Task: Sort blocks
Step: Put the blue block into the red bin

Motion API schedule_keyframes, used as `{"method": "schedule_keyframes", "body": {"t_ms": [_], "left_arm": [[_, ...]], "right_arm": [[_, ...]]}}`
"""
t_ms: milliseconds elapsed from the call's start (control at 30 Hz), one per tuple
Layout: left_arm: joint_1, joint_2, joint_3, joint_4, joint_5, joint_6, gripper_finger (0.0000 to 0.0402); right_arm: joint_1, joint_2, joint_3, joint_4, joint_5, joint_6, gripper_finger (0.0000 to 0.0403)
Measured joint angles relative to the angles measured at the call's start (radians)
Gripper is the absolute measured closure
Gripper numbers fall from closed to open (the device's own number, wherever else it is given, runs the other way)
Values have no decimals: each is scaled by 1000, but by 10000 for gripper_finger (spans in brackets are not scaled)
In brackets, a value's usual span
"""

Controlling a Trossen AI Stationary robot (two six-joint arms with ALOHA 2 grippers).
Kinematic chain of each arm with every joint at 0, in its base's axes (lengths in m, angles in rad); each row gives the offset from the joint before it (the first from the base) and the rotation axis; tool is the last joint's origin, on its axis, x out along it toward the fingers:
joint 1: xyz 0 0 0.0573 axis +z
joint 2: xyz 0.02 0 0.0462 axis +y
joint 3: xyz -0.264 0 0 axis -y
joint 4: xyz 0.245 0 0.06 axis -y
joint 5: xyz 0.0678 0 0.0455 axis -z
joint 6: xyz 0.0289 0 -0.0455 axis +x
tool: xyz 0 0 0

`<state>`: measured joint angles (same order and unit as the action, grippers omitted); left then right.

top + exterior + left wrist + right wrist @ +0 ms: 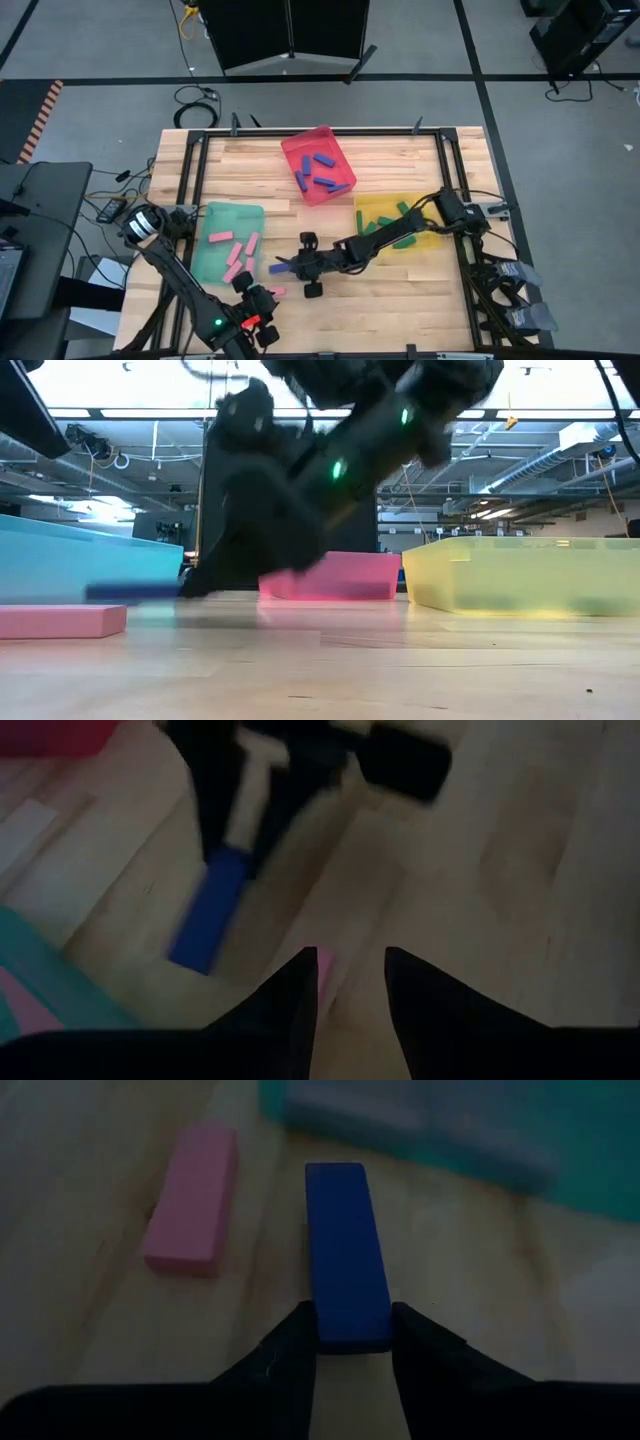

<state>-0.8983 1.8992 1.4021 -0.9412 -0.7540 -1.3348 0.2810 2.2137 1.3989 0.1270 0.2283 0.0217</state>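
Note:
My right gripper (287,266) reaches across the table's middle and is shut on a blue-purple block (277,267) just right of the green tray (228,215), which holds pink blocks (238,256). A loose pink block (276,291) lies flat on the wood, also in the right wrist view (192,1200) and the low view (60,621). My left gripper (260,293) is open next to this pink block; in its wrist view, a corner of the pink block (324,958) shows between its fingers (350,985). My right gripper pinches the blue-purple block by one short end (350,1335) between its two fingers, which lie along the block. The fingers come low from the table's right side. The block's free end (335,1180) points toward the green tray; whether it rests on the wood I cannot tell.
The red tray (300,152) at the far middle holds blue-purple blocks (322,175). The yellow tray (372,205) on the right holds dark green blocks (403,240) and lies under the right arm. Bare wood lies along the near edge right of the grippers.

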Motion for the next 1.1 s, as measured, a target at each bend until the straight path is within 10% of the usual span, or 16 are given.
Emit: {"method": "schedule_keyframes", "body": {"t_ms": [500,833,1100], "left_arm": [[169,19,0,-6,120,324,274],[273,91,0,-25,261,498,249],[274,97,0,-1,335,559,215]], "right_arm": [[-145,-409,2,-532,439,12,288],[-401,-446,2,-570,290,75,284],[-444,-465,2,-523,231,77,121]]}}
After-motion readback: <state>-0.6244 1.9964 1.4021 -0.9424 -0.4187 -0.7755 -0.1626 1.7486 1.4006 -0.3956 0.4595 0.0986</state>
